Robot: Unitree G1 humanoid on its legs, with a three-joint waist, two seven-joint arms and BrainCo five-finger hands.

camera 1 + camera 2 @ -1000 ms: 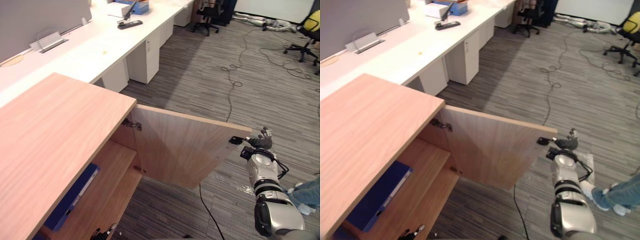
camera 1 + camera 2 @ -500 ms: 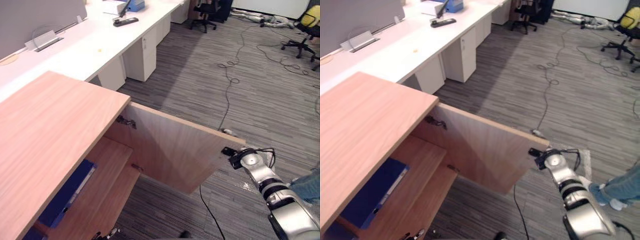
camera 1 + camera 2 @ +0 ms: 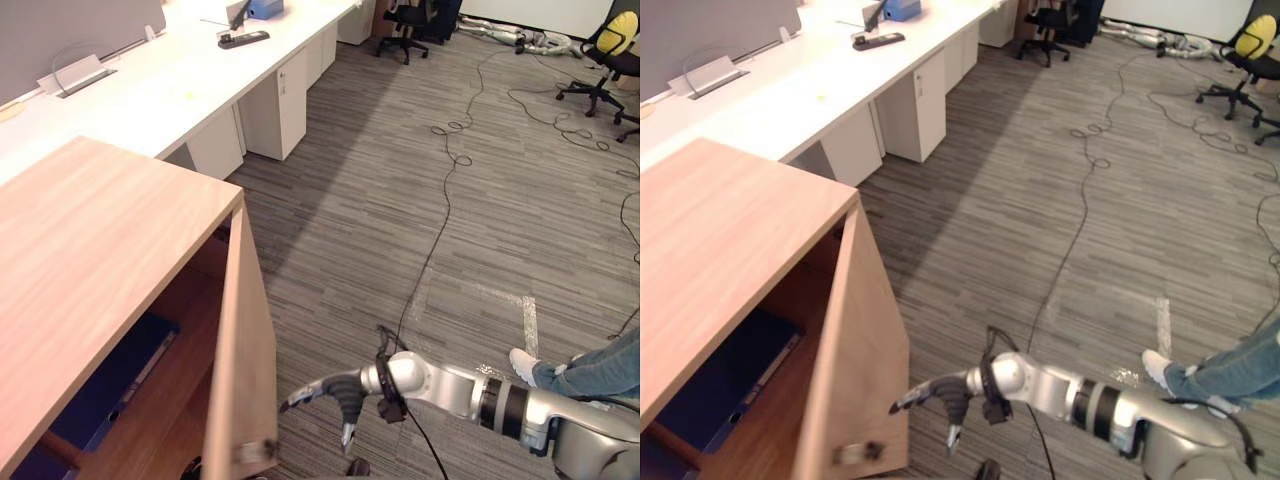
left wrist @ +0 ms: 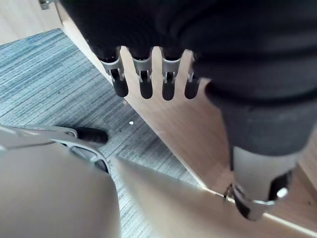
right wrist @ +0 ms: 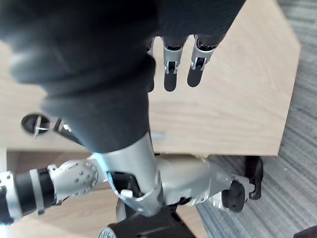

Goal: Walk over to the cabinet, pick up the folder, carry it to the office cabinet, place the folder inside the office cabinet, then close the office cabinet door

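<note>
The wooden office cabinet (image 3: 80, 260) stands at the left with its door (image 3: 240, 370) swung about halfway in, seen nearly edge-on. Inside, a blue folder (image 3: 110, 385) lies flat on a shelf, partly hidden by the cabinet's top. My right hand (image 3: 335, 388) is low beside the door's free edge, open, with straight fingers (image 5: 173, 74) reaching to the door's outer face (image 5: 233, 99). My left hand (image 4: 143, 79) hangs open with straight fingers close to a wooden panel (image 4: 173, 129), holding nothing.
A long white desk (image 3: 150, 90) with drawer units runs behind the cabinet. Cables (image 3: 450, 160) trail over the grey carpet, and office chairs (image 3: 410, 20) stand at the back. A person's leg and shoe (image 3: 590, 370) are at the right edge.
The cabinet door has swung from wide open to about half open. My right hand has swept left and down with the door's free edge. The camera has also shifted a little.
</note>
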